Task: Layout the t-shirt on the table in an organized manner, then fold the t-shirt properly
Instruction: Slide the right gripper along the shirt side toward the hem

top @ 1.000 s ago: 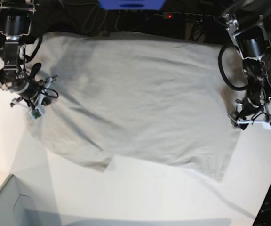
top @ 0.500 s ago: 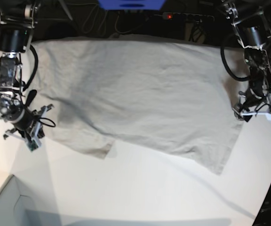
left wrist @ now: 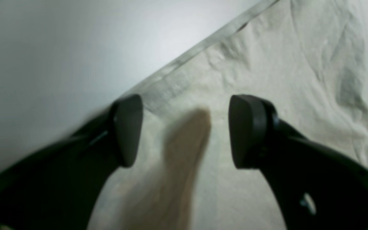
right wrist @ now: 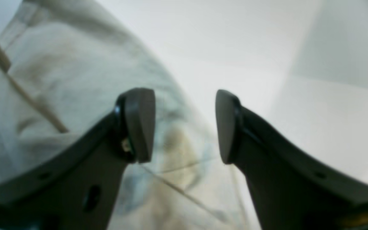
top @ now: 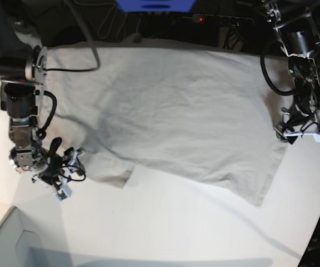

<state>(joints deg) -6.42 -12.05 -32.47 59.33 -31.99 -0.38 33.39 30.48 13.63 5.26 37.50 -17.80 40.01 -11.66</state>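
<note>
While t-shirt (top: 165,111) lies spread on table (top: 176,228), both tools released; box corner (top: 4,242) nearby.

I'm in a lab: 2 robot arms (top: 21,111) over a white table (top: 176,228), power strip (top: 215,20) and cables (top: 121,25) behind.

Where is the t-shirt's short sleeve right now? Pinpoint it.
In the base view the sleeve lies flat at the t-shirt's lower left edge, just right of the open right gripper.
</note>
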